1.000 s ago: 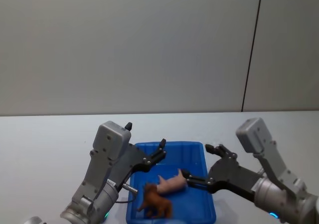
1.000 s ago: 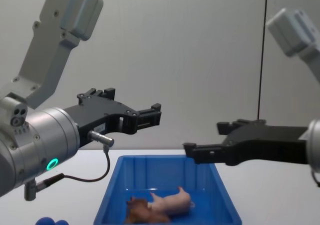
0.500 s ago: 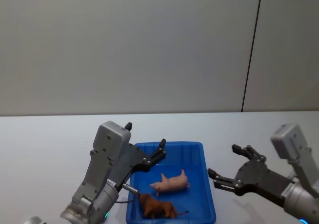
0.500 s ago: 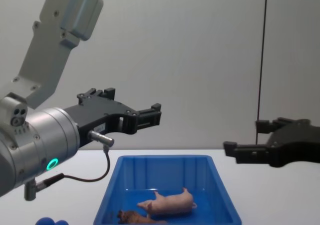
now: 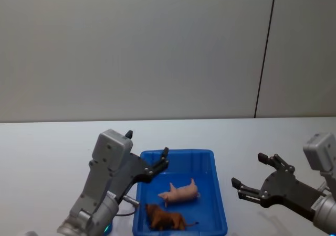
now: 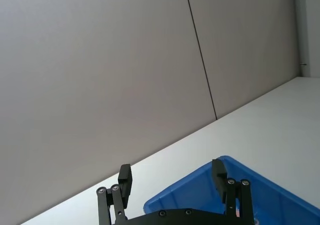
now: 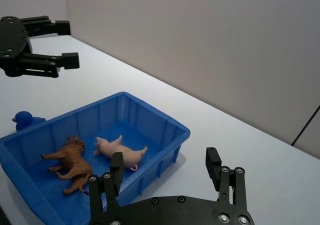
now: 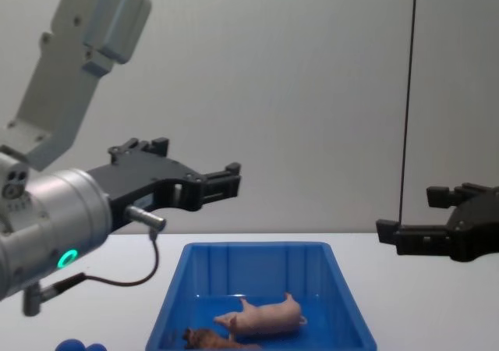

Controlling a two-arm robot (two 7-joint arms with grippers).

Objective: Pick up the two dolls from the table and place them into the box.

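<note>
My right end effector (image 5: 248,169) hovers empty, fingers spread wide, just right of the box (image 5: 178,152). My left end effector (image 8: 232,177), equally wide, hangs above the box's left edge. Inside the box, which sits on the white surface (image 5: 52,141), the pig (image 5: 179,192) lies near the middle and the lion (image 5: 164,218) at the near end.

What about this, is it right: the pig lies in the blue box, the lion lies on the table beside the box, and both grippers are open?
Not quite. The lion lies inside the box, next to the pig, not on the table; the right wrist view shows it. The rest stands: the left gripper and the right gripper are open.
</note>
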